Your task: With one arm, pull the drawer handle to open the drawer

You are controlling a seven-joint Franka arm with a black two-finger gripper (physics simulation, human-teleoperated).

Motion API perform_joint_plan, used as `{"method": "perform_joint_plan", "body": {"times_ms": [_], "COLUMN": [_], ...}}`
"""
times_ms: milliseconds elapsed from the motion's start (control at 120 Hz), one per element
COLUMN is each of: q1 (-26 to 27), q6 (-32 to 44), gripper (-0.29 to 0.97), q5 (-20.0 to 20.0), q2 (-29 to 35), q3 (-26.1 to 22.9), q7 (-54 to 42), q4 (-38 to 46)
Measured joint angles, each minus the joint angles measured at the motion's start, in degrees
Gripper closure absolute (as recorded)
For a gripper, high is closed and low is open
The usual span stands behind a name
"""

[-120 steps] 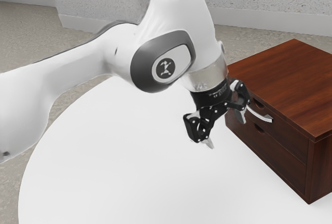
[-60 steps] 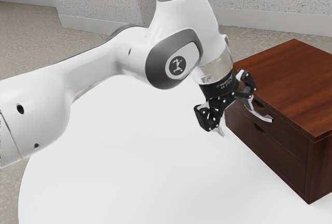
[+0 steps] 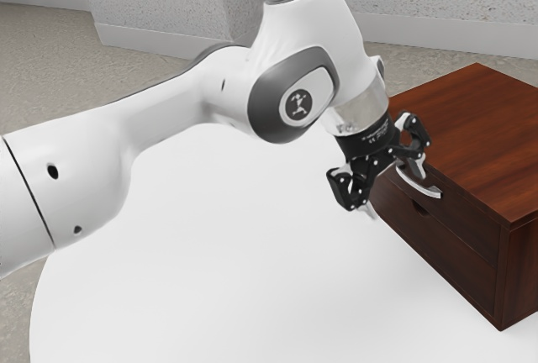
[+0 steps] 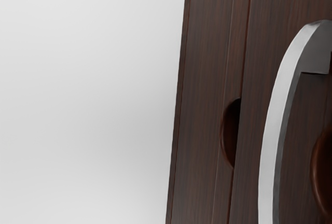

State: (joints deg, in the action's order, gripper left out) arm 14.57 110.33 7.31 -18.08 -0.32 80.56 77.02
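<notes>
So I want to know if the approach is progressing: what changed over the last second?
The arm swung toward the exterior view's right, carrying the gripper from over the white table up to the top drawer's handle. Its fingers stand apart as before, and nothing has been grasped. The wooden cabinet has not moved, and the top drawer looks as shut as before.

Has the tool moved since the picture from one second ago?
Yes. The tool has moved toward the exterior view's right, closer to the wooden cabinet and its drawer handle.
</notes>
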Motion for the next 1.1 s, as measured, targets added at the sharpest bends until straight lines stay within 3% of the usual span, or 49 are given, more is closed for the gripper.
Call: {"method": "perform_joint_plan", "body": {"times_ms": [425,700,1100], "q1": [-1.2,-1.1,-1.0], "q6": [0.0,0.2,1.5], "gripper": [0.01,0.26,0.38], "q5": [0.0,0.0,0.0], "q2": [-2.4,-3.0,-1.0], "q3": [0.1,0.1,0.3], "q7": [-1.5,-2.3,-3.1], "q4": [-2.3,-2.5,1.5]}}
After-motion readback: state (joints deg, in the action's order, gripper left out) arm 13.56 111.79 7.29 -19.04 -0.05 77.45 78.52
